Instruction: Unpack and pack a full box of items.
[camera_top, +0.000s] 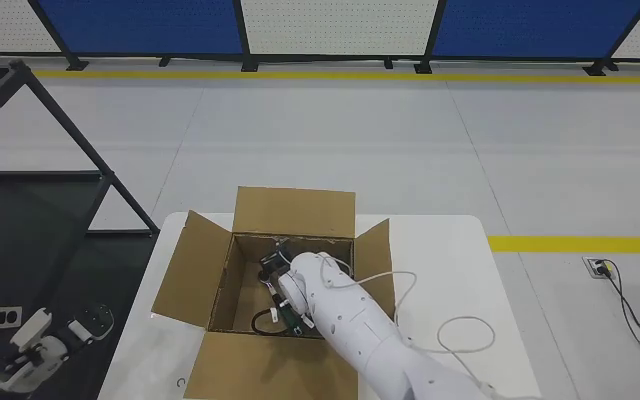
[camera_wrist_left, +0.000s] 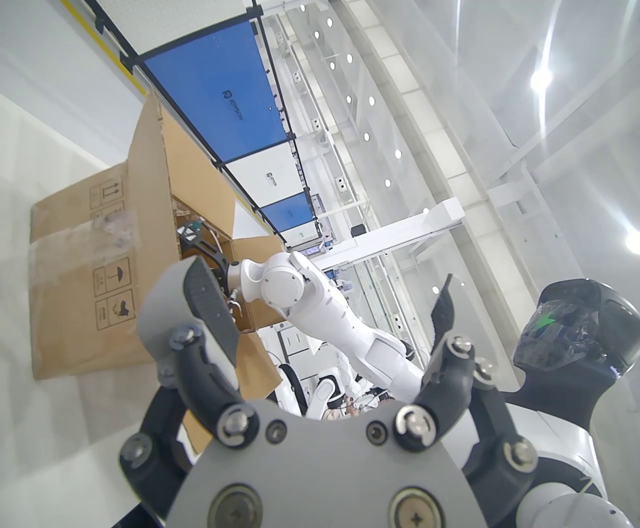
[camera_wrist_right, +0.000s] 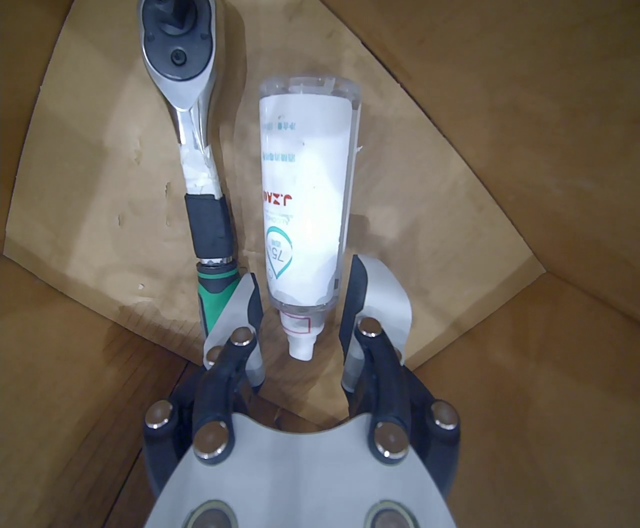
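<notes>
Counts: 1 box (camera_top: 190, 270), 2 items in it, 1 table (camera_top: 440, 270), 2 grippers.
Box = 1 cardboard, 4 flaps (camera_top: 295, 210) open. Items inside: 1 ratchet (camera_wrist_right: 200, 165) w/ green/blk handle + 1 clear bottle (camera_wrist_right: 305, 210) w/ white label, 2 total. Table = 1, white. Grippers: 1 left gripper (camera_wrist_left: 324, 282), 1 right gripper (camera_wrist_right: 304, 280), 2 fingers ea.

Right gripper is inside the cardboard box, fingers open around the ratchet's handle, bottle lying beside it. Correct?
No. The right wrist view shows the right gripper inside the cardboard box with its open fingers around the cap end of the bottle, not the ratchet; the ratchet lies beside the bottle.
</notes>
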